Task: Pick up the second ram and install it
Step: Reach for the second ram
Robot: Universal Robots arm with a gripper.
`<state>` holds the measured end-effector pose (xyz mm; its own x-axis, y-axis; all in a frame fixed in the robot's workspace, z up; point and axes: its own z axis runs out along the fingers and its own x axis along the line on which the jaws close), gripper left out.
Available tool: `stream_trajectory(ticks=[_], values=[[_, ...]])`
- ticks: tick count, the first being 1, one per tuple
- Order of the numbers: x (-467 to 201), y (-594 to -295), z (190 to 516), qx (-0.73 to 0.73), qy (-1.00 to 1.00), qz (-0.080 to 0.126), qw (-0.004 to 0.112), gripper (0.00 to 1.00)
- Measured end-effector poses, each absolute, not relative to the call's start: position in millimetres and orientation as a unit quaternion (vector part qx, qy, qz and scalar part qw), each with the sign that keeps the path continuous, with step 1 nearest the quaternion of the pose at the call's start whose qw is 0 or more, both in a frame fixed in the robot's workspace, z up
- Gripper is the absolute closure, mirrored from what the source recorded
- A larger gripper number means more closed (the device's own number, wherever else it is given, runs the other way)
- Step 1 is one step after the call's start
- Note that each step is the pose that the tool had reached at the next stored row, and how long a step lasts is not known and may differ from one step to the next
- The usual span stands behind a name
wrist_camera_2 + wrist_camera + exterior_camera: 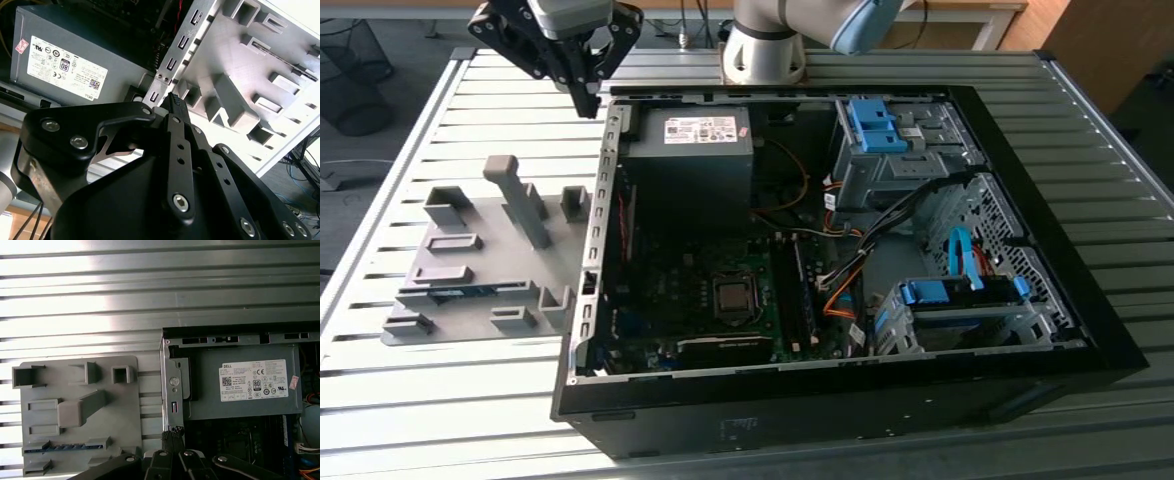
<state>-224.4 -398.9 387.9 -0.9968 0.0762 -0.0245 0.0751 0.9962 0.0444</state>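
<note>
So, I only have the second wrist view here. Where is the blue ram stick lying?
Observer: In the first wrist view the second ram lies in a long slot of the grey holder, beside the case.
Operator: Am I close to it?
Observer: No. In the exterior view the pincer hangs shut and empty over the table by the case's corner, apart from the ram's slot.
Operator: And the board?
Observer: The exterior view shows the case open with the motherboard exposed. I cannot tell whether any memory slot is filled.
</note>
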Motion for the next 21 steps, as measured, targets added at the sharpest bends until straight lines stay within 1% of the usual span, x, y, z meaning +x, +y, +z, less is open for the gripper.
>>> stream_trajectory(ticks=[21], values=[[-231.6,-398.9,387.7,0.038,0.999,0.022,0.013,0.89]])
